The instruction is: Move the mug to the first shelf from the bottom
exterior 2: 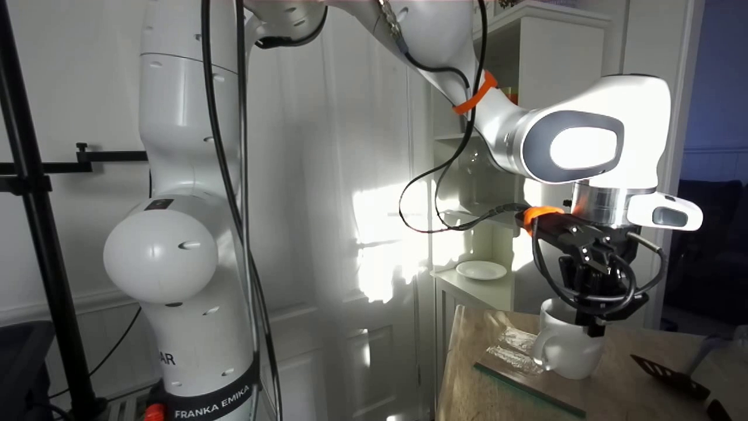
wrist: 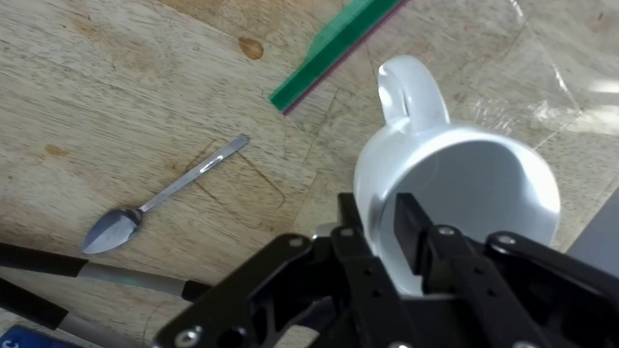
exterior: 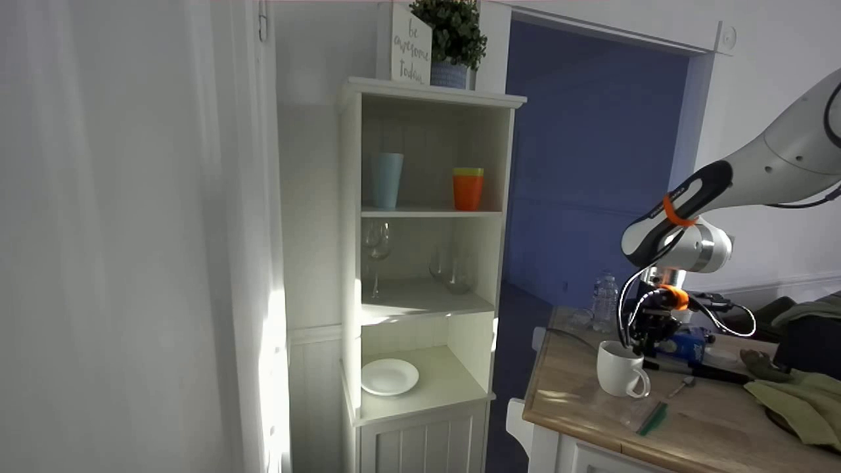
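Note:
The white mug (exterior: 616, 376) stands upright on the wooden counter in both exterior views (exterior 2: 570, 355), its handle turned away from my gripper. In the wrist view my gripper (wrist: 377, 199) straddles the wall of the mug (wrist: 478, 181). One finger is outside, close against the wall; the other is inside the mouth with a visible gap to the wall. The jaws are partly open. The first shelf from the bottom (exterior: 450, 384) is the lowest board of the white cabinet, left of the counter; it also shows in an exterior view (exterior 2: 488, 294).
A white plate (exterior: 389, 377) lies on that shelf. Glasses (exterior: 378, 240) stand above it; the blue tumbler (exterior: 387, 180) and orange cup (exterior: 468, 190) are higher. A green-sealed bag (exterior: 652, 418), a spoon (wrist: 193, 171), a spatula (exterior 2: 672, 374) and bottles (exterior: 604, 302) lie around the mug.

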